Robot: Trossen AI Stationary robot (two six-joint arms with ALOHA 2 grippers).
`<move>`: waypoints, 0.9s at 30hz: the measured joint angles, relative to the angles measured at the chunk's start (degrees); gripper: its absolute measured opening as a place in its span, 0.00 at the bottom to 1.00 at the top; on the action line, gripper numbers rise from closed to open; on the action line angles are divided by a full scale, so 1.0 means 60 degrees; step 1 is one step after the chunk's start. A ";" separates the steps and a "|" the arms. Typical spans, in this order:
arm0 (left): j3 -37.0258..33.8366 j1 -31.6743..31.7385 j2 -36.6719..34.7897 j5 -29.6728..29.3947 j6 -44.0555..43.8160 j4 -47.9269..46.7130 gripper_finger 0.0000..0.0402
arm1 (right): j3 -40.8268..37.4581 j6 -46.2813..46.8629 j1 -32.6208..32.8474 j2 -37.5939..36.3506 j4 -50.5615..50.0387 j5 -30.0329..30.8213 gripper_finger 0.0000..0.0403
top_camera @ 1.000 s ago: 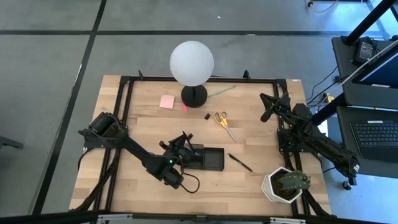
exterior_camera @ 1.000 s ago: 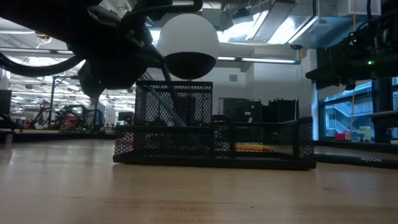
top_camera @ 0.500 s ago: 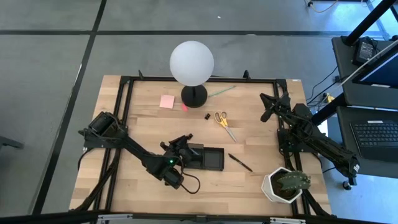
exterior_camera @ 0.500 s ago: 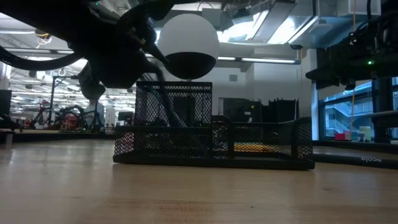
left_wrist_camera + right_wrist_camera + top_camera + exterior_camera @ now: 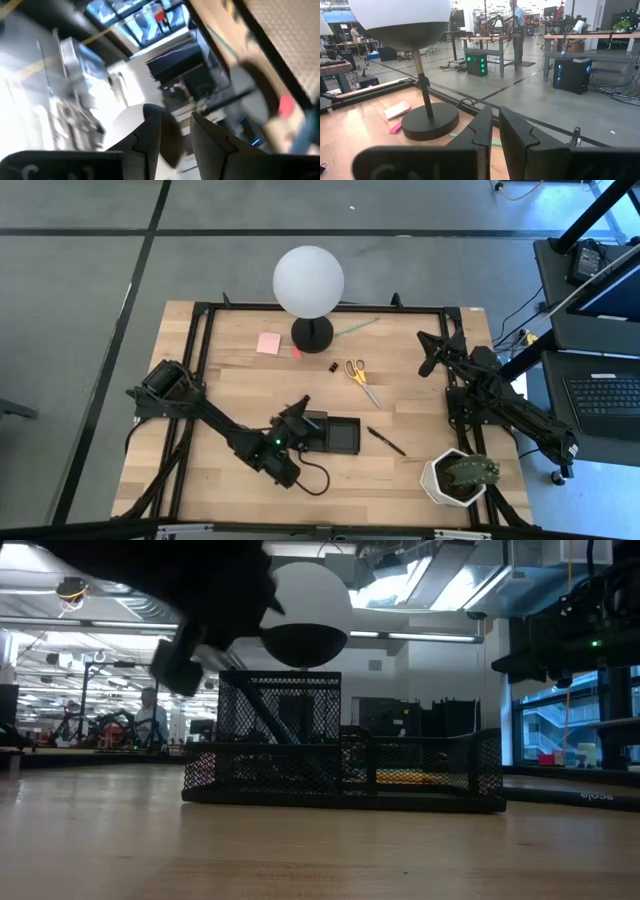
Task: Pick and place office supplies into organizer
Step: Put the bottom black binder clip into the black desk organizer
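Robotics lab / open workshop hall w/ a grey concrete floor point(image 5: 90, 270) marked by dark lines. Behind the wooden bench point(image 5: 230, 380) stood more workbenches point(image 5: 580, 37), computer towers point(image 5: 572, 75) w/ lit LEDs, loose cables & a person point(image 5: 516, 20). Laptop point(image 5: 605, 402) on a side cart; ceiling strip lights point(image 5: 60, 610) overhead.

Overhead, table-level, two wrist views

Approach to the organizer point(image 5: 335, 435) from the left is pretty much blocked by the left arm point(image 5: 215, 425); bare table point(image 5: 350, 490) is left in front, with a potted plant point(image 5: 460, 477) off right
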 joint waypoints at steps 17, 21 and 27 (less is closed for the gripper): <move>-0.0004 -0.2122 -0.1491 -0.0019 -0.3763 0.7533 0.19 | 0.0000 -0.0069 0.0000 -0.0003 0.0175 0.0000 0.09; -0.0004 -0.2494 -0.1943 0.0122 -0.5664 0.7405 0.19 | 0.0000 -0.0069 0.0000 -0.0003 0.0168 0.0000 0.09; -0.0004 -0.2654 -0.2402 0.3457 -0.7244 0.6987 0.19 | 0.0000 -0.0032 0.0000 -0.0003 0.0124 -0.0003 0.09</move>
